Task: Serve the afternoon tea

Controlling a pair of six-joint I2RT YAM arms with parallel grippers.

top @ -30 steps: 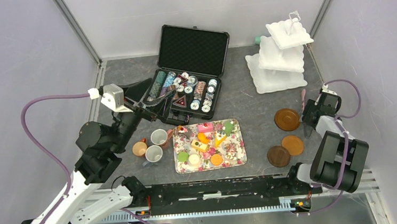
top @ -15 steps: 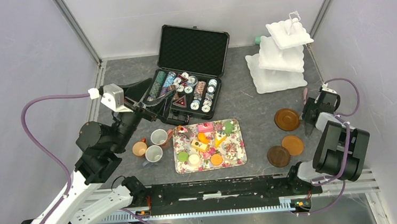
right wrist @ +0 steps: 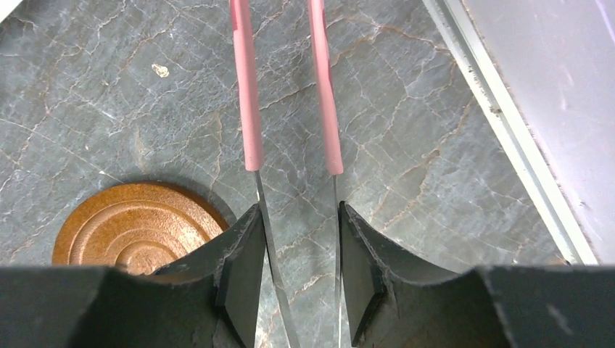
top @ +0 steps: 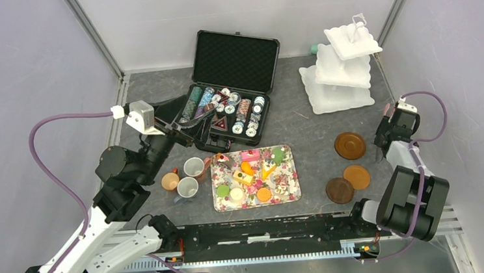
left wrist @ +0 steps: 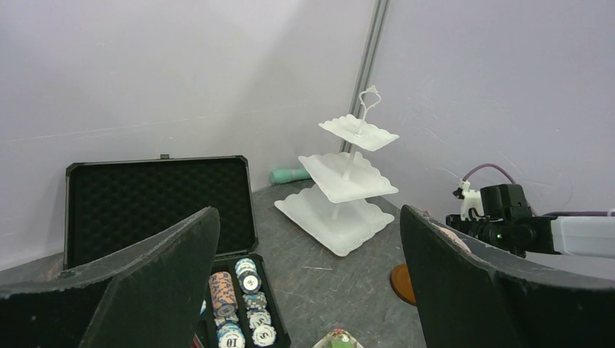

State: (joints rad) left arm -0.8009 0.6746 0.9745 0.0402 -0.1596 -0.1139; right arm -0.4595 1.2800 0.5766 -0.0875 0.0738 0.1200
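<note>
Small toy cakes and macarons (top: 250,168) lie on a floral tray (top: 293,183) at the front middle. Left of the tray stand three mugs: orange-brown (top: 170,180), grey (top: 194,167) and white (top: 187,188). My left gripper (top: 189,124) hangs open above the chip case, nothing between its fingers (left wrist: 167,268). At the right edge, my right gripper (top: 385,139) is shut on the metal arms of the pink tongs (right wrist: 249,109), whose pink tips point away over the grey floor. A pad presses each arm from outside.
An open black case of poker chips (top: 231,111) sits at the back middle. A white three-tier stand (top: 342,70) is at the back right. Three brown saucers (top: 349,145), (top: 357,177), (top: 339,190) lie near the right arm. A metal rail (right wrist: 500,130) runs along the right wall.
The right gripper has narrowed onto the tongs and shifted right toward the wall, and the tongs moved with it. The left arm has turned slightly.
</note>
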